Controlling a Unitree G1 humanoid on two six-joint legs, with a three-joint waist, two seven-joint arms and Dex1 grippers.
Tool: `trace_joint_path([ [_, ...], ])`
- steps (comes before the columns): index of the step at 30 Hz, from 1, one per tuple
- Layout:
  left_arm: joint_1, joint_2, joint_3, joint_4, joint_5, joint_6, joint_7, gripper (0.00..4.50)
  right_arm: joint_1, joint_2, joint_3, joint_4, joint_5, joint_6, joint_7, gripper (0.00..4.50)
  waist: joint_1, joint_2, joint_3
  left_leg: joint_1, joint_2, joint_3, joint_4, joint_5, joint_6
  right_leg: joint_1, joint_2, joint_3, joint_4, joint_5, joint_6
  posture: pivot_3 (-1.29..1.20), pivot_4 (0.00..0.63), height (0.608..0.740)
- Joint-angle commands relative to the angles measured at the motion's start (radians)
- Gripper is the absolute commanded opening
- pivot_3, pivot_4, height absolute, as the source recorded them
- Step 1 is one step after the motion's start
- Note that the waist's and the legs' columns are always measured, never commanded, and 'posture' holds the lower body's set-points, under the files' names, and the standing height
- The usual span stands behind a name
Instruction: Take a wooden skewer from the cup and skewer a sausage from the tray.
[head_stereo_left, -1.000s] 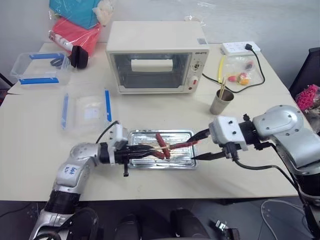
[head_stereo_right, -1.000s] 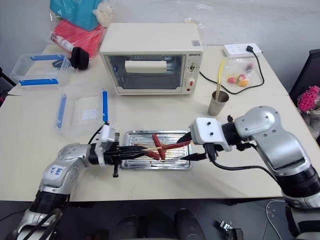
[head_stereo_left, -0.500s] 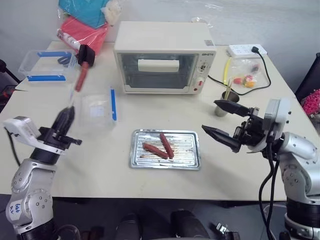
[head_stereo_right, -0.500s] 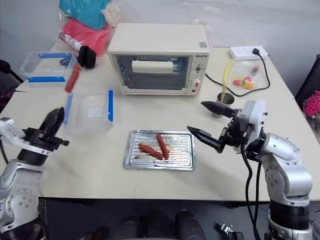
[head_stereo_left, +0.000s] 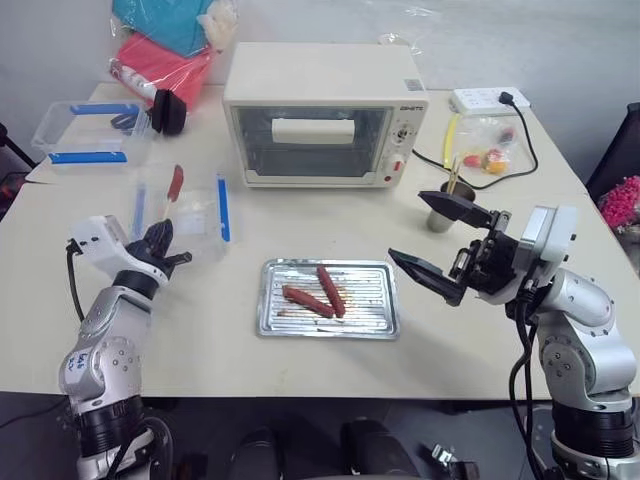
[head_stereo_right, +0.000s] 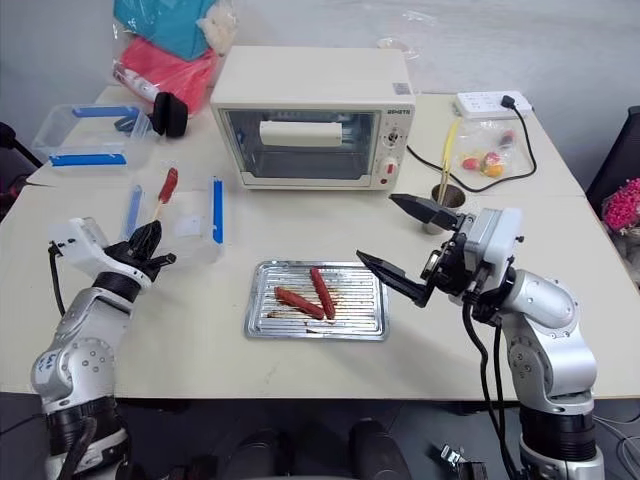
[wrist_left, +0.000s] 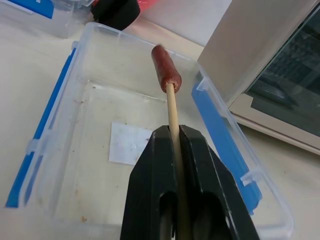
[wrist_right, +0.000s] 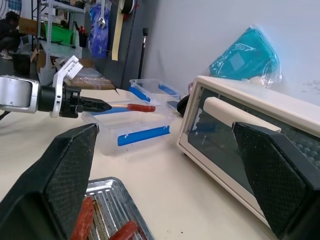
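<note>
Now, left claw (wrist_left: 176, 150): fingers clamped together on the wooden skewer (wrist_left: 172, 107), which carries one sausage (wrist_left: 166, 68) on its far end. Position: lifted at the left side of the bench (head_stereo_left: 300, 360), just in front of an open clear plastic box (head_stereo_left: 185, 210) with blue clips. One second earlier this claw lay low at the tray (head_stereo_left: 328, 298) with the skewer among the sausages; since then it has swung away to the left with the speared sausage.

Right claw (head_stereo_left: 436, 240): fingers spread wide, holding nothing, raised to the right of the tray and near the cup (head_stereo_left: 443, 208). One second earlier its fingers were narrower and reached down to the tray's right edge.

Tray: near the middle front of the bench, two sausages (head_stereo_left: 318, 297) left on its ribbed bottom; three were there a second ago.

Cup: grey, beside the toaster oven (head_stereo_left: 322, 113), with pale sticks standing in it.

Writing: a short brand word on the oven's control panel, too small to read; a white label in the plastic box, blank as far as can be told.

Also in view: a second clear box (head_stereo_left: 88, 130) at the far left; a white power strip (head_stereo_left: 484, 97) at the back right.
</note>
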Motion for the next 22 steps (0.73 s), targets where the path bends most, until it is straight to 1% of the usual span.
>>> trace_joint_path([
  [1, -0.029, 0.020, -0.015, 0.002, 0.019, -0.049, -0.045, 0.58, -0.002, -0.011, -0.001, -0.033, 0.030, -0.007, -0.012, 4.50, 0.000, 0.000, 0.000, 0.000, 0.000, 0.000, 0.000, 0.000, 0.000, 0.000, 0.000, 0.000, 0.000, 0.000, 0.000, 0.00, 0.150, 0.740],
  [2, -0.030, 0.020, -0.015, 0.007, 0.028, -0.068, -0.055, 0.75, 0.005, -0.013, 0.000, -0.037, 0.033, -0.004, -0.012, 4.50, 0.001, 0.000, 0.000, 0.000, 0.000, 0.001, 0.000, 0.000, 0.000, 0.000, 0.000, 0.000, 0.000, 0.000, 0.000, 0.00, 0.150, 0.740],
  [4, -0.021, 0.019, -0.010, 0.001, 0.037, -0.101, -0.070, 1.30, 0.018, -0.019, 0.001, -0.040, 0.037, -0.004, -0.009, 4.50, 0.001, 0.000, 0.000, 0.000, 0.000, 0.001, 0.000, 0.000, 0.000, 0.000, 0.000, 0.000, 0.000, 0.000, 0.000, 0.00, 0.150, 0.740],
  [8, 0.035, 0.061, -0.013, -0.038, 0.053, -0.184, -0.189, 2.50, 0.033, -0.042, -0.006, -0.034, 0.044, -0.005, 0.002, 4.50, -0.003, 0.000, 0.000, 0.001, 0.001, 0.002, -0.001, 0.000, 0.000, 0.000, 0.000, 0.000, 0.000, 0.000, 0.000, 0.00, 0.150, 0.740],
  [9, 0.046, 0.076, -0.012, -0.044, 0.047, -0.195, -0.222, 2.50, 0.034, -0.048, -0.007, -0.031, 0.044, -0.007, 0.005, 4.50, -0.003, 0.000, 0.000, 0.001, 0.000, 0.003, -0.001, 0.000, 0.000, 0.000, 0.000, 0.000, 0.000, 0.000, 0.000, 0.00, 0.150, 0.740],
  [11, 0.073, 0.136, -0.026, -0.071, 0.028, -0.212, -0.339, 2.50, 0.035, -0.065, -0.014, -0.026, 0.053, -0.003, 0.014, 4.50, -0.002, 0.000, 0.000, 0.001, 0.001, 0.003, -0.001, 0.000, 0.000, -0.001, 0.001, 0.000, 0.000, 0.000, 0.000, 0.00, 0.150, 0.740],
  [14, 0.166, 0.307, -0.100, -0.129, 0.043, -0.258, -0.637, 2.50, 0.053, -0.122, -0.025, -0.004, 0.064, 0.005, 0.072, 4.50, -0.002, 0.000, 0.000, 0.001, 0.000, 0.003, -0.001, 0.000, 0.000, -0.001, 0.000, 0.001, -0.001, 0.000, 0.000, 0.00, 0.150, 0.740],
  [16, 0.259, 0.443, -0.160, -0.117, 0.129, -0.352, -0.827, 2.50, 0.095, -0.185, -0.013, 0.031, 0.037, -0.022, 0.172, 4.50, -0.002, 0.000, 0.000, 0.002, 0.000, 0.004, -0.003, 0.000, 0.000, 0.000, 0.000, 0.000, -0.002, 0.000, -0.001, 0.00, 0.150, 0.740],
  [17, 0.293, 0.489, -0.180, -0.102, 0.165, -0.408, -0.892, 2.50, 0.113, -0.210, -0.007, 0.048, 0.028, -0.029, 0.206, 4.50, 0.000, 0.000, 0.000, 0.002, 0.000, 0.005, -0.004, 0.000, -0.001, 0.000, 0.000, 0.000, -0.003, -0.001, -0.001, 0.00, 0.150, 0.740],
  [19, 0.347, 0.543, -0.199, -0.052, 0.210, -0.520, -0.999, 2.50, 0.146, -0.242, 0.010, 0.087, 0.002, -0.063, 0.267, 4.50, -0.001, 0.000, 0.000, 0.004, -0.001, 0.007, -0.007, 0.000, 0.000, 0.001, -0.001, 0.000, -0.006, -0.001, -0.002, 0.00, 0.150, 0.740],
  [22, 0.393, 0.557, -0.198, 0.034, 0.221, -0.637, -1.099, 2.50, 0.176, -0.249, 0.038, 0.151, -0.048, -0.144, 0.326, 4.50, -0.002, 0.000, 0.000, 0.005, 0.000, 0.008, -0.010, -0.001, 0.001, 0.001, -0.001, 0.002, -0.008, -0.001, -0.003, 0.00, 0.150, 0.740],
])
